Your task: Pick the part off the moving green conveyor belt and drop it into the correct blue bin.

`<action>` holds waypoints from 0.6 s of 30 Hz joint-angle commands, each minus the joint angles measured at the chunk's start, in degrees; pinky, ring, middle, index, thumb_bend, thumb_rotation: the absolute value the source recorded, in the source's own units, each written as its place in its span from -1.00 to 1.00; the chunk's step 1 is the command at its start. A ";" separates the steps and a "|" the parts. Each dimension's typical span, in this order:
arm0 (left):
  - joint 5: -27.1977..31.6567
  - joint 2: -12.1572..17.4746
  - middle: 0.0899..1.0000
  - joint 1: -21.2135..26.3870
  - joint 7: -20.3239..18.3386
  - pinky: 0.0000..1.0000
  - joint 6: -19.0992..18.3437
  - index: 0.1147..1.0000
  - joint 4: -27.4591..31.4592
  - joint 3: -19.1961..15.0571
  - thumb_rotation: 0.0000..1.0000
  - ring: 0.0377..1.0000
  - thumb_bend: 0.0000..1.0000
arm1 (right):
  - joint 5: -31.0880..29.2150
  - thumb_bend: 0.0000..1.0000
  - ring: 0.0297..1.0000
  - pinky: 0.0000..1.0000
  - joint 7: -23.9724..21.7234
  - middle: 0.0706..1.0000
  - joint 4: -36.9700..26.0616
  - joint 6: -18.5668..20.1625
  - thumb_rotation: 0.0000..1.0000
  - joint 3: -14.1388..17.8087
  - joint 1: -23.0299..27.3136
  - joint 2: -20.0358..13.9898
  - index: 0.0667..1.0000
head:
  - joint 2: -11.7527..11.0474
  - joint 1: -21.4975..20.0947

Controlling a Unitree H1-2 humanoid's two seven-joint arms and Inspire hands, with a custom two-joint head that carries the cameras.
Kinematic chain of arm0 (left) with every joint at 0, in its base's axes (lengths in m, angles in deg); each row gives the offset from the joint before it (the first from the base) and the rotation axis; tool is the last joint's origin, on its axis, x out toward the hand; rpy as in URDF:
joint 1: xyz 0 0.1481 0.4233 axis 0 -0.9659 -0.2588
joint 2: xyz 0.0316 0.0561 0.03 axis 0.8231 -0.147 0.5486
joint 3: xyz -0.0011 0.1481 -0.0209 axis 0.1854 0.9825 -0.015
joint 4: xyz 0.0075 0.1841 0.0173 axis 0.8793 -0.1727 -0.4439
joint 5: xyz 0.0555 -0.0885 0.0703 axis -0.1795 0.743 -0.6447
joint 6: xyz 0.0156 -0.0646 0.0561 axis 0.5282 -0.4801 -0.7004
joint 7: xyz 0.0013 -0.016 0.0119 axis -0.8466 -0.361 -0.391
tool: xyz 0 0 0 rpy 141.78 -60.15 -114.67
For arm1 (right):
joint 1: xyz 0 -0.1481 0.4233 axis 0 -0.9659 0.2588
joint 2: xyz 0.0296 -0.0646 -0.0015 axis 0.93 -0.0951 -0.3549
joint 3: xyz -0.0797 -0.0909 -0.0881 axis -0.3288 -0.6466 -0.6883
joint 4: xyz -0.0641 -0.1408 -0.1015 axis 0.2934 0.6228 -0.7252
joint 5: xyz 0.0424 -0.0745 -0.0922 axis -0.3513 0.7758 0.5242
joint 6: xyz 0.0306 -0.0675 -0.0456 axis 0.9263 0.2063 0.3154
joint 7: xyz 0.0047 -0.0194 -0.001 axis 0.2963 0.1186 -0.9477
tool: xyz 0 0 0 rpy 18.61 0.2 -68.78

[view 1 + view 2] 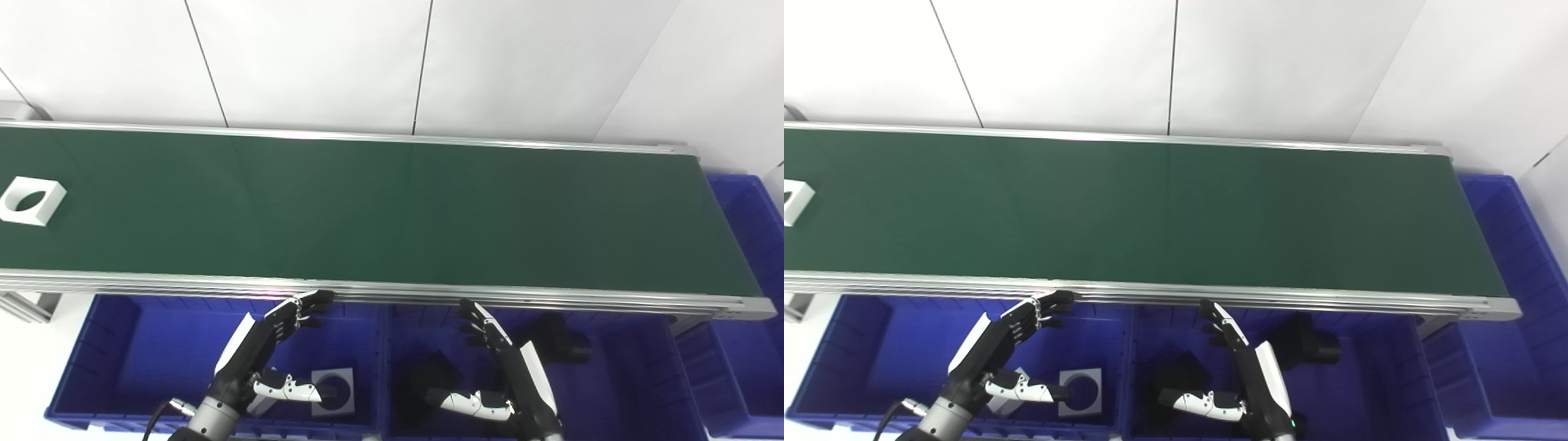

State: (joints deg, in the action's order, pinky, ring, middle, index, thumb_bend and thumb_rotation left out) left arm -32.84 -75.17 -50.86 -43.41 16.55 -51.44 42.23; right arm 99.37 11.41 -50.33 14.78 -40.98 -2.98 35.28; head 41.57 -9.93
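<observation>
A white square part (30, 200) with a round hole lies on the green conveyor belt (380, 214) at its far left end. My left hand (269, 349) hovers open over the left blue bin (110, 361), below the belt's near rail. Open too, my right hand (502, 361) hangs over the middle blue bin (612, 392). Both hands are far from the part and hold nothing.
The left bin holds a white square part (335, 392) with a hole and another white piece under my left hand. The middle bin holds black parts (566, 343). A third blue bin (750, 257) stands at the belt's right end. A white wall runs behind the belt.
</observation>
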 commanded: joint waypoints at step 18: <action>0.10 0.26 0.63 1.05 0.34 0.46 2.56 0.56 0.97 0.00 -0.73 0.59 0.71 | -0.58 0.71 0.63 0.50 0.30 0.72 -0.95 -2.98 -0.40 0.05 0.41 0.27 0.80 | 0.00 0.02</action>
State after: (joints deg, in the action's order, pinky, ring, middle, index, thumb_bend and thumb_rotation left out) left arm -32.87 -75.16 -50.61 -43.42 16.56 -51.53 42.24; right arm 99.35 11.41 -50.28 14.77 -41.01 -2.86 35.28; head 41.48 -10.02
